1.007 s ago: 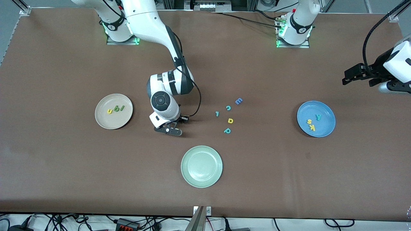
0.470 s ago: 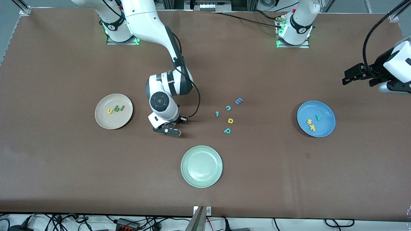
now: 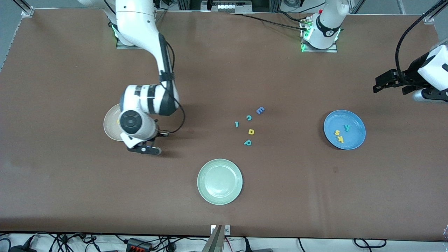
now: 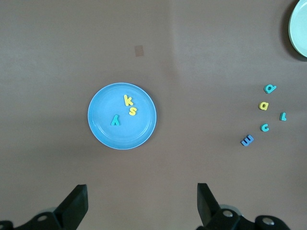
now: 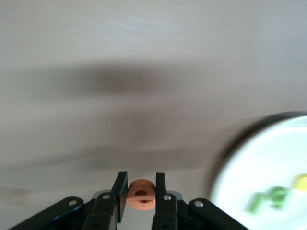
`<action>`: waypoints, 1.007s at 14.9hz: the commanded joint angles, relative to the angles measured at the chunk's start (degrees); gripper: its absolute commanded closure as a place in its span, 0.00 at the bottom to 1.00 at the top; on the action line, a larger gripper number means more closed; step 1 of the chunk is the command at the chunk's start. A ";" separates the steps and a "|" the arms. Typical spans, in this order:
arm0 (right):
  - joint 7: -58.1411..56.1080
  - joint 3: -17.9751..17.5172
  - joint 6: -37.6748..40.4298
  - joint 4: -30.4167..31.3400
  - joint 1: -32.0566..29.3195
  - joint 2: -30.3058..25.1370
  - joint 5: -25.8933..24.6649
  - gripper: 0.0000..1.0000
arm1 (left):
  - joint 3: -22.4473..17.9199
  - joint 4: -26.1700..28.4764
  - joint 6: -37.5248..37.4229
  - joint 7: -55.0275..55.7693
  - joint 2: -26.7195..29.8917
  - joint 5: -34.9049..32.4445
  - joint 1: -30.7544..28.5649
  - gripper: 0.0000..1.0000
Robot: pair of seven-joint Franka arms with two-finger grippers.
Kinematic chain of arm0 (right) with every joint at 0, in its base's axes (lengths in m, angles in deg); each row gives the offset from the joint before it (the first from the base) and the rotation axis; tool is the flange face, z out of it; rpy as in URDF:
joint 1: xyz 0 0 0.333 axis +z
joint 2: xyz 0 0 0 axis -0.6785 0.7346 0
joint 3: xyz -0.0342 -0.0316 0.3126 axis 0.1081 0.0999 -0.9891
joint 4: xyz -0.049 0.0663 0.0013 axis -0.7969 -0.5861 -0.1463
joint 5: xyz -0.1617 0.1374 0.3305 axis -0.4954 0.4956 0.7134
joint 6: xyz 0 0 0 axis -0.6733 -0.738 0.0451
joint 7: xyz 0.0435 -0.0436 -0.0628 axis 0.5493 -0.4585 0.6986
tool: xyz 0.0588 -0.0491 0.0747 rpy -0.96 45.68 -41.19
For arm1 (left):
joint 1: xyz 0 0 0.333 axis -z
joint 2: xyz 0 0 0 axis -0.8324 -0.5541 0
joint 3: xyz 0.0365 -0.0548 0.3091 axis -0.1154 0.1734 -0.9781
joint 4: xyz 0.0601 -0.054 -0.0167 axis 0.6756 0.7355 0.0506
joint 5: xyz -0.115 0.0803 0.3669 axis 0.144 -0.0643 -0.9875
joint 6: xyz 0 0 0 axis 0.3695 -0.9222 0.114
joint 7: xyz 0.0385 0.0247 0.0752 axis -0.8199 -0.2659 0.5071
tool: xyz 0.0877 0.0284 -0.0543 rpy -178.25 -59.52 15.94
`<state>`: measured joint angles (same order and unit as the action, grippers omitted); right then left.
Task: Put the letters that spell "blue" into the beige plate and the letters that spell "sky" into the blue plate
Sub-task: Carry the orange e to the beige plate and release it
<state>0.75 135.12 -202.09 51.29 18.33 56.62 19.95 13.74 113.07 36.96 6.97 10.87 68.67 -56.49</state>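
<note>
One letter remains in transit: the right gripper (image 5: 140, 191), clamped on the orange e (image 5: 141, 194), hangs by the beige plate (image 3: 109, 129) edge to drop it there, while the blue plate (image 3: 357, 122) holds sky and the left gripper (image 4: 141, 206) waits wide apart.

Beige plate (image 3: 109, 126) mostly hidden by right arm; its letters (image 5: 268, 199) blurred in right wrist view.

pale green plate (image 3: 219, 181), stray foam letters (image 3: 249, 126)
</note>
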 commanded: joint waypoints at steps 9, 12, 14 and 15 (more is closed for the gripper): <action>-15.82 10.52 -1.14 19.14 7.94 -5.09 -0.09 0.82 | -0.01 -1.66 -0.85 -0.10 -0.78 1.50 -0.56 0.00; -15.82 10.43 -1.14 19.76 7.94 -4.91 0.17 0.39 | -0.01 -1.66 -0.85 -0.10 -0.69 1.50 -0.56 0.00; -15.38 10.52 -0.70 19.50 7.24 -4.91 0.44 0.00 | -0.01 -1.66 -0.76 -0.10 -0.78 1.50 -0.56 0.00; -15.29 10.61 -0.61 19.24 7.15 -4.91 0.44 0.00 | -0.01 -1.66 -0.76 -0.10 -0.78 1.50 -0.56 0.00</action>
<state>-14.21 145.11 -202.27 69.49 25.08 53.11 19.99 13.71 113.06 36.96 6.98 10.82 68.67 -56.55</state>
